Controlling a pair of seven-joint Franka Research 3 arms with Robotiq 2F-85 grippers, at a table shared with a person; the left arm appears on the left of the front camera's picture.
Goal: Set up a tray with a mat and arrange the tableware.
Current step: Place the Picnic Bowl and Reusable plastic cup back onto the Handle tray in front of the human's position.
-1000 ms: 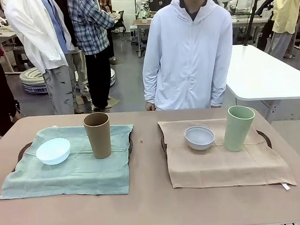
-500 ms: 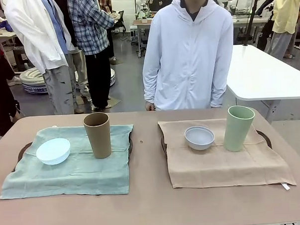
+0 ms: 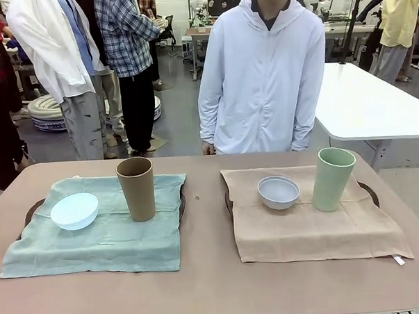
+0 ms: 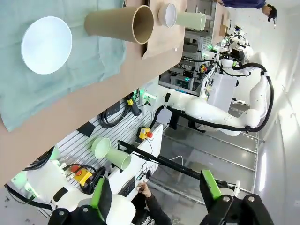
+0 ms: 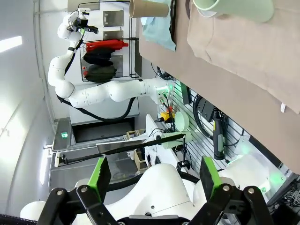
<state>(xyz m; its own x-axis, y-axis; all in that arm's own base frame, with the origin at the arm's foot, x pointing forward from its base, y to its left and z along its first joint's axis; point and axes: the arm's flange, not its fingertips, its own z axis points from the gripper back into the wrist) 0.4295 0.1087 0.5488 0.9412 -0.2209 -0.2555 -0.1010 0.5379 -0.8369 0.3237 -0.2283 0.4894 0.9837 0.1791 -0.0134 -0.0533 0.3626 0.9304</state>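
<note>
Two trays, each under one mat: green mat (image 3: 101, 228) left, tan mat (image 3: 313, 218) right, on the tabletop (image 3: 215, 289).

Two bowls: light blue bowl (image 3: 74, 211) on the green mat, grey-white bowl (image 3: 278, 192) on the tan mat; both look empty.

Two tumblers, upright: brown tumbler (image 3: 136, 189) beside the blue bowl, green tumbler (image 3: 333, 179) beside the grey-white bowl.

Left tool (image 4: 157, 192) and right tool (image 5: 152, 176): fingers spread wide, empty, held off the tabletop's near edge.

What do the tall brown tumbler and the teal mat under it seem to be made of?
The tall brown tumbler looks like matte plastic or a fibre composite: dull, even surface, no glare. The teal mat looks like woven cloth: soft wrinkles, uneven hanging edges.
</note>
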